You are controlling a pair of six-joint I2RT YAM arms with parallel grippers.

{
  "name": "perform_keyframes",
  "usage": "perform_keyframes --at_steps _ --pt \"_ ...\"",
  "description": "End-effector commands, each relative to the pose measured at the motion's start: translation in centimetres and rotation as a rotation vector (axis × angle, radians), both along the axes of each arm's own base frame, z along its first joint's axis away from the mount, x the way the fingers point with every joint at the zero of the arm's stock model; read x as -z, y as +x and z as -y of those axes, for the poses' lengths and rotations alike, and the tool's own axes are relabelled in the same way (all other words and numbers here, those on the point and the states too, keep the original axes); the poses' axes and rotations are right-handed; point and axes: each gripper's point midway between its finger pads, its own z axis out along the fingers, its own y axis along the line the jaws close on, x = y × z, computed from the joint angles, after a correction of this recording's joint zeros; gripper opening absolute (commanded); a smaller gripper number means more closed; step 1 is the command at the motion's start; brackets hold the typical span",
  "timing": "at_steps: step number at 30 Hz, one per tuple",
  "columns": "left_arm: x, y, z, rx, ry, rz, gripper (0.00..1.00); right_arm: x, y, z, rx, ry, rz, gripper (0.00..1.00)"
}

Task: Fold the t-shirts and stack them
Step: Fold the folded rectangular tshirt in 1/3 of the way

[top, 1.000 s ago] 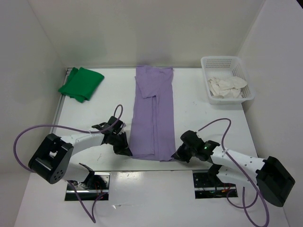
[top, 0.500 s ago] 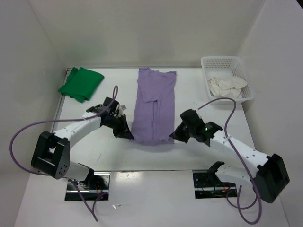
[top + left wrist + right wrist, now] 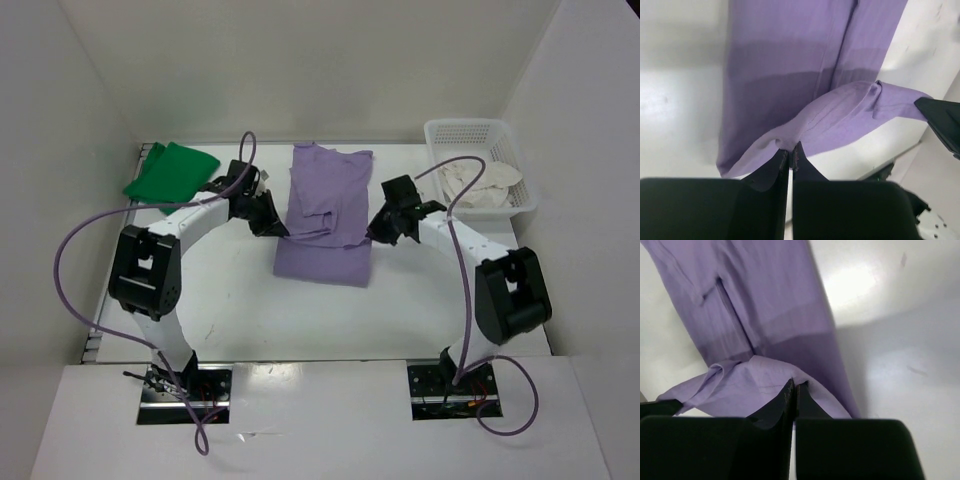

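Note:
The lavender-purple t-shirt [image 3: 325,215] lies lengthwise at the table's middle, its near end lifted and carried over its far part. My left gripper [image 3: 277,228] is shut on the hem's left corner [image 3: 785,145]. My right gripper [image 3: 375,232] is shut on the hem's right corner [image 3: 800,382]. The raised hem hangs between them above the flat cloth [image 3: 790,55]. The green t-shirt [image 3: 172,176] lies folded at the far left. The cream-white t-shirt [image 3: 478,184] lies crumpled inside the basket.
The white lattice basket [image 3: 481,128] stands at the far right corner. White walls close in the table's back and sides. Purple cables loop from both arms over the near table. Bare table surface [image 3: 300,320] lies near the shirt.
Both grippers have carried the purple shirt's near hem away from me, toward the far end. The shirt now lies only partly folded, its near edge much farther from the arm bases.

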Motion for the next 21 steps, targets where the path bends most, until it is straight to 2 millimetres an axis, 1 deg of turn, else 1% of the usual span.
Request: perform_keyframes --at_steps 1,2,3,4,5,6,7,8,9,11,12,13,14,15,16,17,18,19,20,21 --pt "-0.6 3.6 -0.3 -0.036 0.029 0.080 0.02 -1.3 5.0 0.2 -0.016 -0.026 0.112 0.00" --pt "0.0 4.4 -0.2 -0.040 0.039 0.073 0.02 -1.2 5.7 0.4 -0.005 -0.026 0.116 0.00" --pt "0.5 4.7 -0.3 -0.039 0.055 0.076 0.02 -1.5 6.5 0.1 -0.012 -0.028 0.128 0.00" --pt "1.0 5.0 -0.3 -0.039 0.055 0.076 0.02 -0.4 7.2 0.3 -0.004 -0.034 0.109 0.00" --pt "1.8 5.3 -0.2 -0.039 0.056 0.073 0.03 0.0 7.7 0.7 -0.001 -0.043 0.103 0.00" --pt "1.8 5.8 -0.5 -0.048 0.056 0.074 0.03 -0.2 8.6 0.5 -0.007 -0.043 0.121 0.00" --pt "2.3 6.1 -0.6 -0.053 0.065 0.075 0.03 0.7 9.1 0.6 -0.003 -0.040 0.107 0.00" --pt "2.3 6.5 -0.5 -0.054 0.062 0.085 0.03 1.1 9.3 0.6 -0.011 -0.047 0.107 0.00" --pt "2.9 6.7 -0.8 -0.070 0.062 0.067 0.03 0.3 10.4 0.9 0.002 -0.040 0.133 0.00" --pt "2.9 7.3 -0.7 -0.071 0.056 0.089 0.04 0.9 10.9 0.8 -0.005 -0.048 0.126 0.01" --pt "2.8 7.5 -0.6 -0.071 0.053 0.098 0.04 0.7 11.4 0.6 -0.005 -0.045 0.135 0.01" --pt "2.5 8.1 -0.7 -0.079 0.059 0.120 0.06 0.9 11.6 0.6 -0.005 -0.046 0.132 0.01" --pt "2.6 8.5 -0.6 -0.087 0.051 0.130 0.08 2.0 11.7 1.1 -0.003 -0.059 0.110 0.02" --pt "2.3 8.9 -0.5 -0.088 0.045 0.149 0.10 2.0 12.1 1.0 -0.002 -0.057 0.119 0.02" --pt "2.5 8.9 -0.4 -0.098 0.039 0.144 0.14 2.3 12.4 1.5 0.010 -0.057 0.118 0.06" --pt "2.3 9.2 -0.3 -0.099 0.034 0.160 0.27 2.3 12.4 1.3 0.002 -0.047 0.116 0.09" --pt "2.5 9.2 -0.3 -0.106 0.029 0.157 0.34 2.7 12.4 1.1 -0.005 -0.039 0.111 0.12" --pt "2.9 8.9 -0.4 -0.106 0.031 0.152 0.41 2.7 12.4 1.1 -0.005 -0.039 0.111 0.17" --pt "-2.3 9.5 -1.4 -0.131 0.053 0.302 0.66 -0.2 12.9 1.5 -0.008 -0.038 0.164 0.43" --pt "-2.3 9.7 -1.8 -0.141 0.054 0.303 0.66 -0.2 12.9 1.5 -0.009 -0.038 0.165 0.44"
